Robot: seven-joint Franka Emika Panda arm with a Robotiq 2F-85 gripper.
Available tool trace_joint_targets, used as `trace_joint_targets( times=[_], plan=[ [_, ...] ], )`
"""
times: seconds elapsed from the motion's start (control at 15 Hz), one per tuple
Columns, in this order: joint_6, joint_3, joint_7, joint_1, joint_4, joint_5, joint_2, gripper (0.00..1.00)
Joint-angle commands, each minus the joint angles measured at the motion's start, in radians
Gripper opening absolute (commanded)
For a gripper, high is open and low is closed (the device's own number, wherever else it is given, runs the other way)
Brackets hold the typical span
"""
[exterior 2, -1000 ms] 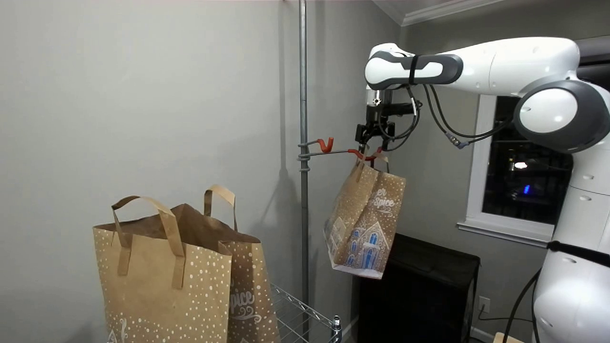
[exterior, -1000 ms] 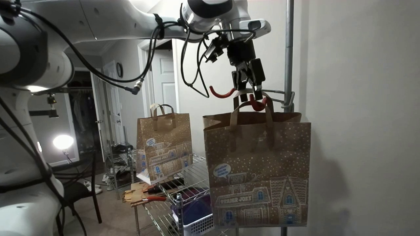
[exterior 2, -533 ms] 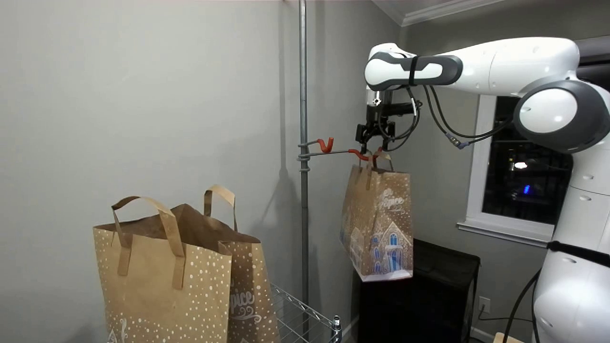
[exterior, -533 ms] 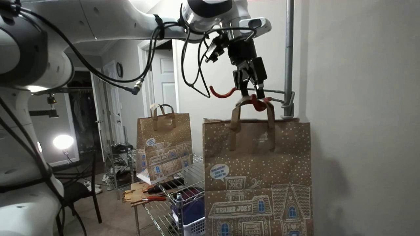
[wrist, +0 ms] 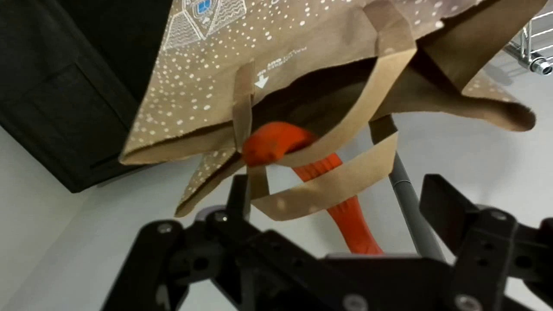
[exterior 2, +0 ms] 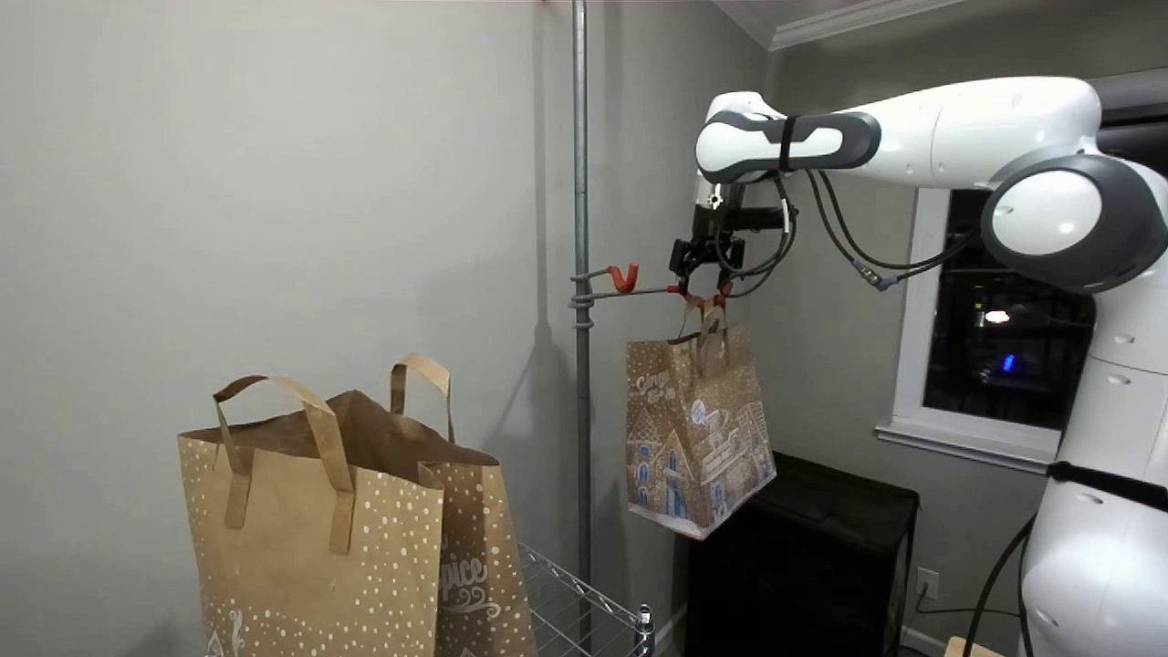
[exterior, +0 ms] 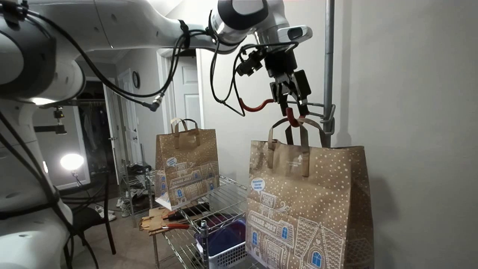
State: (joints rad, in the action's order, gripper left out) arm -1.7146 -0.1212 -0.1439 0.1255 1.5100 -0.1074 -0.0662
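Note:
A brown paper bag (exterior: 298,194) with white dots and printed houses hangs by its handles from a red-tipped hook (exterior: 292,118). The bag (exterior 2: 698,420) and hook (exterior 2: 726,292) also show in an exterior view. My gripper (exterior: 294,110) is just above the handles, fingers spread, with nothing clamped; it also shows in an exterior view (exterior 2: 704,285). In the wrist view my gripper's (wrist: 339,196) fingers stand wide apart either side of the hook (wrist: 276,140) and a handle strap (wrist: 328,190). The left finger is close to the strap; I cannot tell whether they touch.
A grey pole (exterior: 329,56) carries the hooks. A second red hook (exterior 2: 624,279) sits beside the bag's hook. Another paper bag (exterior: 188,164) stands on a wire shelf (exterior: 231,194) holding a basket below. A black box (exterior 2: 803,547) is behind the hanging bag.
The bag has dropped a little from between my fingers onto the hook and has swung round, showing a different side. My gripper has shifted slightly sideways, toward the pole.

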Motion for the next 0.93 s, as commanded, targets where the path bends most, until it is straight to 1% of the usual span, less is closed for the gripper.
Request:
trace_joint_targets(
  times=[0.0,0.2,0.33,0.47,0.6,0.73,0.8,0.87],
  plan=[
    [-0.035,0.012,0.071,-0.013,0.054,0.005,-0.064,1.0],
    [-0.027,0.028,0.103,-0.028,0.059,-0.031,-0.096,1.0],
    [-0.046,0.031,0.164,-0.041,0.075,-0.001,-0.12,1.0],
    [-0.038,0.028,0.227,-0.056,0.088,0.048,-0.129,1.0],
    [-0.025,0.02,0.278,-0.065,0.102,0.099,-0.128,0.73],
    [-0.018,0.019,0.313,-0.068,0.122,0.126,-0.128,0.6],
    [-0.013,0.022,0.319,-0.068,0.132,0.125,-0.131,0.88],
    [-0.015,0.025,0.33,-0.07,0.147,0.125,-0.143,0.9]
  ],
)
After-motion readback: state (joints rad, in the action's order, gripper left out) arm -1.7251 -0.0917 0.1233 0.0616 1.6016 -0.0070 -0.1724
